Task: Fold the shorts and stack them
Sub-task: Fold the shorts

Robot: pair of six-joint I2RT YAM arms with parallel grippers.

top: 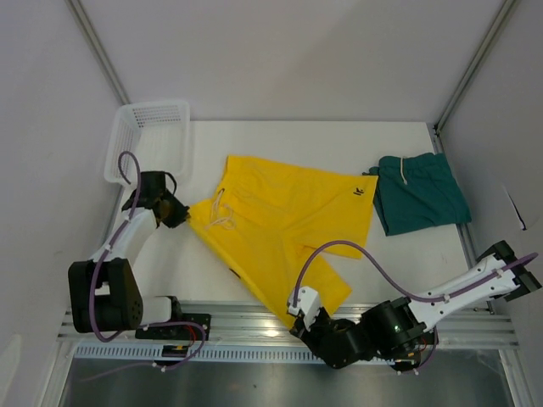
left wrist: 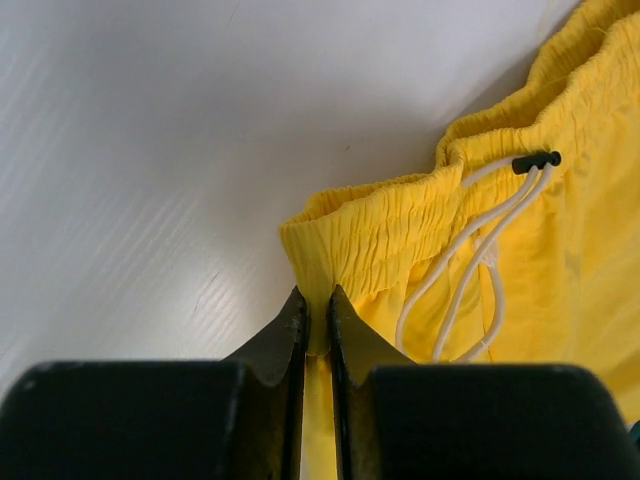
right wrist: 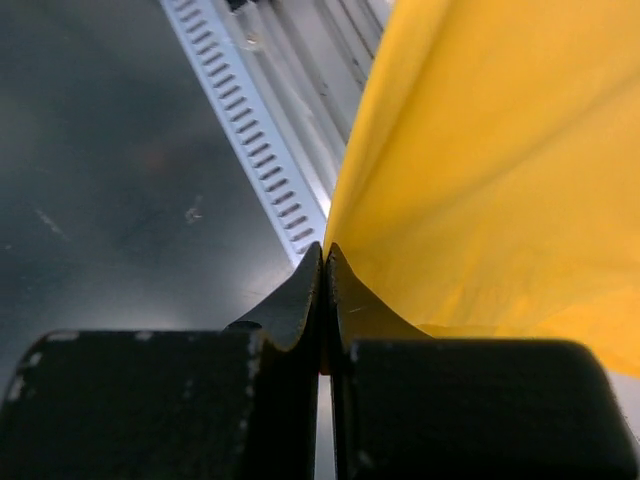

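While overhead hides it, waistband pinched.

Bright, even light (soft shadows)

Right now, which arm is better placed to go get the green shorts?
The right arm, probably. The green shorts lie at the table's far right, on its side. But both end effectors, left and right, are pinching the yellow shorts, so it must let go first.
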